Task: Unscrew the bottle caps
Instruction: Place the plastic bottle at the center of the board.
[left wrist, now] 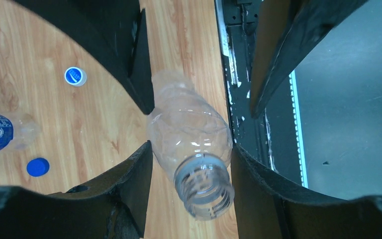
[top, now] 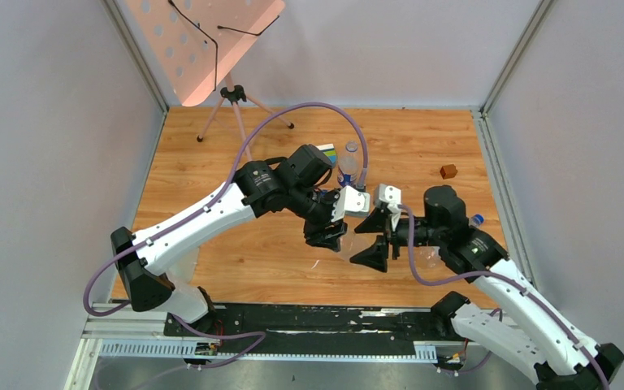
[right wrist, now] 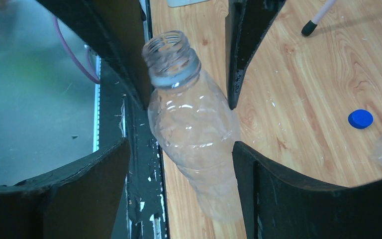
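The clear bottle (left wrist: 189, 134) has its cap off. It hangs over the table (top: 211, 162). The left gripper (left wrist: 190, 152) pinches it below the neck. The right gripper (right wrist: 180, 145) sits loose around its body, a gap on one side. The left wrist view shows a blue cap (left wrist: 38, 167) and a white-edged cap (left wrist: 75, 76) lying loose; the top view does not

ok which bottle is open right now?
The clear unlabelled bottle held in the left gripper: bare threaded neck, no cap. The upright bottle at the back wears a whitish cap.
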Robot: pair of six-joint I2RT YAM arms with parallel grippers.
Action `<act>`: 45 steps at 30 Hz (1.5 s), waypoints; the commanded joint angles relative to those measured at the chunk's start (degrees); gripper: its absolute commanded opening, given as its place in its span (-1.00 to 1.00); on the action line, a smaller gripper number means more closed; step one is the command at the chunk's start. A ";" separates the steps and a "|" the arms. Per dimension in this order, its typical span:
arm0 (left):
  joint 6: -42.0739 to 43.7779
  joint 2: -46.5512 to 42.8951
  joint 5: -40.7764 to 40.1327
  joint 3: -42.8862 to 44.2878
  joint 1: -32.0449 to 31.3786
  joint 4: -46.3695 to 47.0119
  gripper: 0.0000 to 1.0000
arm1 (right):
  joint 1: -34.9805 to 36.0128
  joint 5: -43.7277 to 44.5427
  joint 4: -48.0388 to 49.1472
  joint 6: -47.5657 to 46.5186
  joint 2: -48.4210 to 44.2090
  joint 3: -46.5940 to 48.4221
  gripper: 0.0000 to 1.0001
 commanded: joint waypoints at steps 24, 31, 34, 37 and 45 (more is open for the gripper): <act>-6.93 -7.52 0.49 -7.68 0.37 17.52 0.16 | 6.68 12.79 33.36 5.67 -2.75 -14.69 -0.07; -13.72 -19.14 -14.04 -19.79 1.66 34.38 1.00 | 6.60 26.90 43.49 12.04 -6.23 -21.71 -0.17; -16.19 -25.18 -20.70 -26.99 2.30 42.32 1.00 | 6.19 34.53 46.41 12.28 -7.27 -23.78 -0.20; -17.77 -31.30 -26.48 -31.15 2.43 45.58 1.00 | 4.45 40.98 50.29 12.31 -8.39 -25.90 -0.21; -22.52 -39.36 -35.65 -40.04 2.51 50.20 1.00 | -9.20 45.10 62.71 18.50 -3.60 -29.79 -0.28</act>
